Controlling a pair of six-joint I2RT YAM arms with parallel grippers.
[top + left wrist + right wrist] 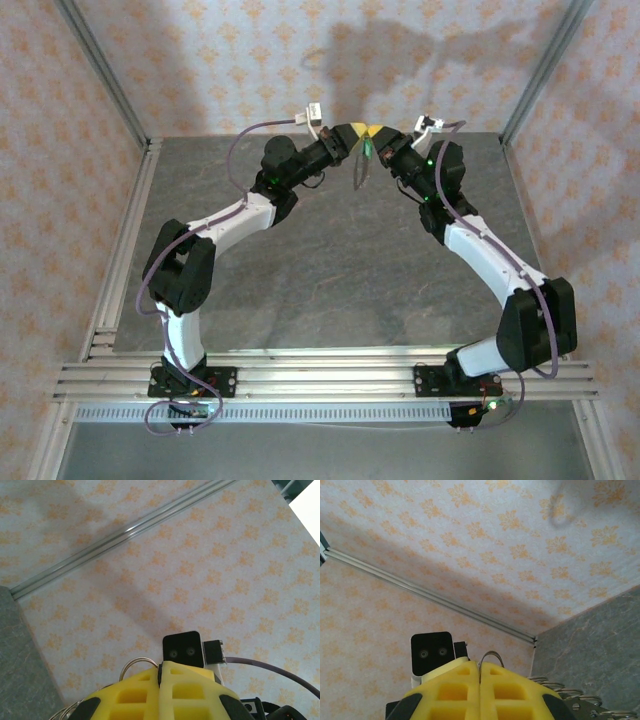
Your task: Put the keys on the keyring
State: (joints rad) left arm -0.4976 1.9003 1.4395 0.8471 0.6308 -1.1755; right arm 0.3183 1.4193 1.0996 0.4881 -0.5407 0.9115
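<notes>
Both arms are raised, and their yellow fingertips meet high over the back of the table. My left gripper (pixel 352 130) (pixel 161 666) is shut, and a silvery wire loop of the keyring (pixel 133 663) arches into its seam. My right gripper (pixel 378 133) (pixel 479 664) is shut too, with a wire loop of the keyring (pixel 492 655) coming out between its fingertips. The rest of the keyring (pixel 357 172) hangs below as a thin dark curve. A small green spot just under the fingertips is the key (pixel 368 148). I cannot tell whether it is threaded on.
The grey stone-patterned table (pixel 330 260) lies far below the grippers. Patterned walls with aluminium frame posts (pixel 100 70) close in the back and sides. Each wrist view shows the other arm's black camera block (pixel 183 649) (pixel 432 652) close ahead.
</notes>
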